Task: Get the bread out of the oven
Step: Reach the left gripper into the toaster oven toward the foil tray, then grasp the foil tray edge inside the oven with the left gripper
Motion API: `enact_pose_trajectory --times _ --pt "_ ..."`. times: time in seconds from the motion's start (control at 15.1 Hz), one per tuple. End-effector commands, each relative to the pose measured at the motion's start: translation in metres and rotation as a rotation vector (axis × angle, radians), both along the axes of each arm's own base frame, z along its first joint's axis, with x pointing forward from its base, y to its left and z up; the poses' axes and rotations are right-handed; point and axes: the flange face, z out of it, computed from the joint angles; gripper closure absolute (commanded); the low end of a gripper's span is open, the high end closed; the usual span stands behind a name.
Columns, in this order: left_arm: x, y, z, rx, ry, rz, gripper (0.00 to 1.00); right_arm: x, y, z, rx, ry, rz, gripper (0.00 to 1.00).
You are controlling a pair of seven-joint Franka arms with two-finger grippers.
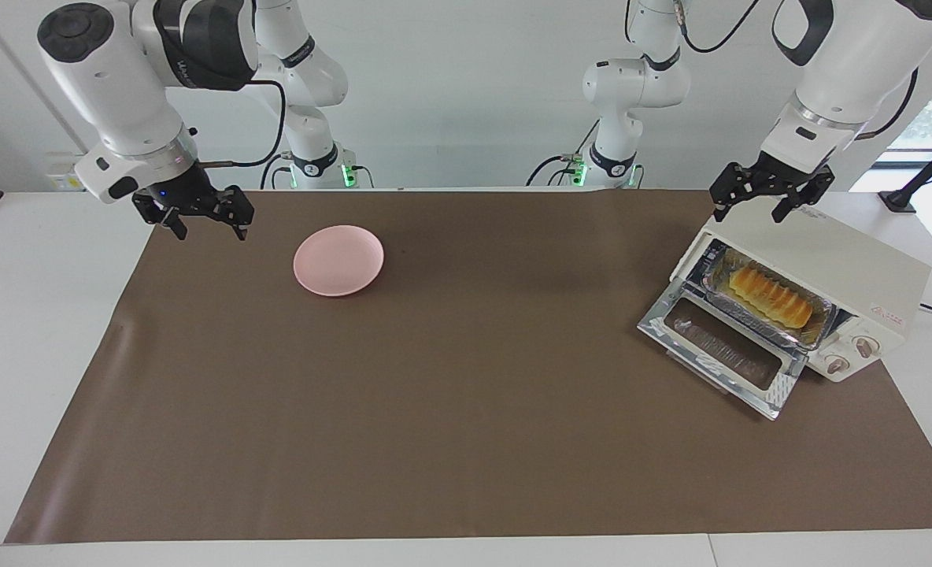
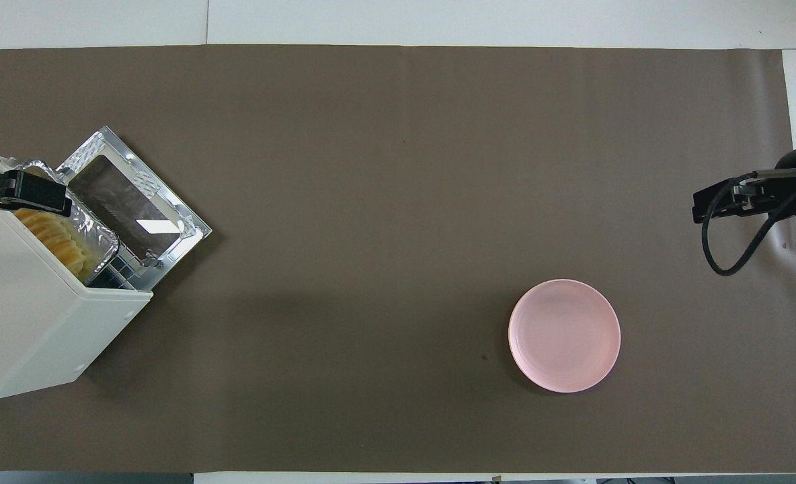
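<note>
The cream-white oven (image 1: 828,264) stands at the left arm's end of the table, its glass door (image 1: 722,354) folded down open. The golden ridged bread (image 1: 773,295) lies in a silver foil tray (image 1: 816,335) at the oven's mouth. My left gripper (image 1: 751,213) hangs open and empty in the air over the top edge of the oven, above the bread. My right gripper (image 1: 210,232) is open and empty, waiting over the mat's edge at the right arm's end. In the overhead view the oven (image 2: 28,316), bread (image 2: 52,235) and left gripper (image 2: 31,193) also show.
A pink round plate (image 1: 338,260) sits on the brown mat (image 1: 466,409) toward the right arm's end; it also shows in the overhead view (image 2: 564,335). The oven's two knobs (image 1: 852,354) are beside the door. The right gripper (image 2: 707,205) shows at the overhead view's edge.
</note>
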Motion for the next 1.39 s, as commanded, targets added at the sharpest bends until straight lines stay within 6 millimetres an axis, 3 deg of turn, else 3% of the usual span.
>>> enact_pose_trajectory --times 0.0,0.13,0.2,0.4,0.6,0.93,1.32 --pt "0.026 -0.008 -0.016 0.036 0.055 0.169 0.00 -0.007 -0.003 0.001 -0.019 0.006 0.021 0.00" --pt "0.053 -0.006 -0.027 0.051 0.062 0.251 0.00 -0.007 -0.003 0.001 -0.019 0.006 0.021 0.00" --pt "0.071 -0.004 -0.051 0.097 0.083 0.321 0.00 -0.007 -0.003 0.001 -0.019 0.006 0.021 0.00" --pt "0.093 -0.009 -0.077 0.226 0.036 0.412 0.00 -0.007 -0.003 0.001 -0.019 0.006 0.021 0.00" --pt "0.098 0.008 -0.101 0.260 -0.011 0.546 0.00 -0.007 -0.003 0.001 -0.019 0.006 0.021 0.00" --pt "0.103 0.012 -0.147 0.257 -0.074 0.808 0.00 -0.007 -0.003 0.001 -0.019 0.006 0.021 0.00" --pt "0.083 0.036 -0.193 0.229 -0.099 0.822 0.00 -0.007 -0.003 0.001 -0.019 0.006 0.021 0.00"
